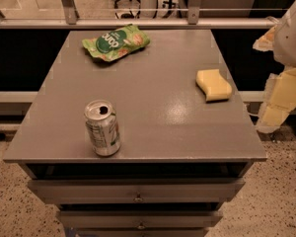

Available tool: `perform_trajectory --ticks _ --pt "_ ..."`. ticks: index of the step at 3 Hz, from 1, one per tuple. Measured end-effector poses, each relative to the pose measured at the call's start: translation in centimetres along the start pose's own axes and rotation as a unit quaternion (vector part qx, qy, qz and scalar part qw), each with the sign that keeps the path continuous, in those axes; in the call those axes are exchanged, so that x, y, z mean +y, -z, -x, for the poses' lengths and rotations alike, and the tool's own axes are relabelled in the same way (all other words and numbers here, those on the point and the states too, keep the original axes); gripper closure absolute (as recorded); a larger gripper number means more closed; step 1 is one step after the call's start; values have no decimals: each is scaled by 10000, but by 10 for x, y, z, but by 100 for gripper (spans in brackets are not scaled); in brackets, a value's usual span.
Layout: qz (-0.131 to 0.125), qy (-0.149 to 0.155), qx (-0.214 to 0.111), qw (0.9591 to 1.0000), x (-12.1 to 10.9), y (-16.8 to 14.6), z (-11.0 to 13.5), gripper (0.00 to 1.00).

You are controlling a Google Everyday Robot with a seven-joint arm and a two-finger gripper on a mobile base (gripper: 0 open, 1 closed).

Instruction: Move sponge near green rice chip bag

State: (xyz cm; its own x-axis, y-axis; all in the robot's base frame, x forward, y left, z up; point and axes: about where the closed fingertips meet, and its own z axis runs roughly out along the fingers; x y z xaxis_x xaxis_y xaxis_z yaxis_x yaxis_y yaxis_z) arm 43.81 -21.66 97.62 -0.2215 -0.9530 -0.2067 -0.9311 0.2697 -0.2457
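One sponge (pixel 213 84) was seen at 3 o'clock on the tabletop (pixel 153 117), one green rice chip bag (pixel 116 42) at 11, well apart. One can (pixel 102 128) was stood at 7. Gripper (pixel 275 113) was parked beyond the 3 o'clock edge; it was fully open.

Pale yellow sponge (pixel 214 84), light green bag (pixel 116 42), grey table (pixel 153 112), yellow jaws at right.
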Motion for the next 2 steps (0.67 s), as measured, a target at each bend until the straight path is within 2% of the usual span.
perform_trajectory --ticks 1,2 --pt "-1 0 0 10000 0 0 0 0" --pt "41 -119 -178 9998 -12 -16 -7 0"
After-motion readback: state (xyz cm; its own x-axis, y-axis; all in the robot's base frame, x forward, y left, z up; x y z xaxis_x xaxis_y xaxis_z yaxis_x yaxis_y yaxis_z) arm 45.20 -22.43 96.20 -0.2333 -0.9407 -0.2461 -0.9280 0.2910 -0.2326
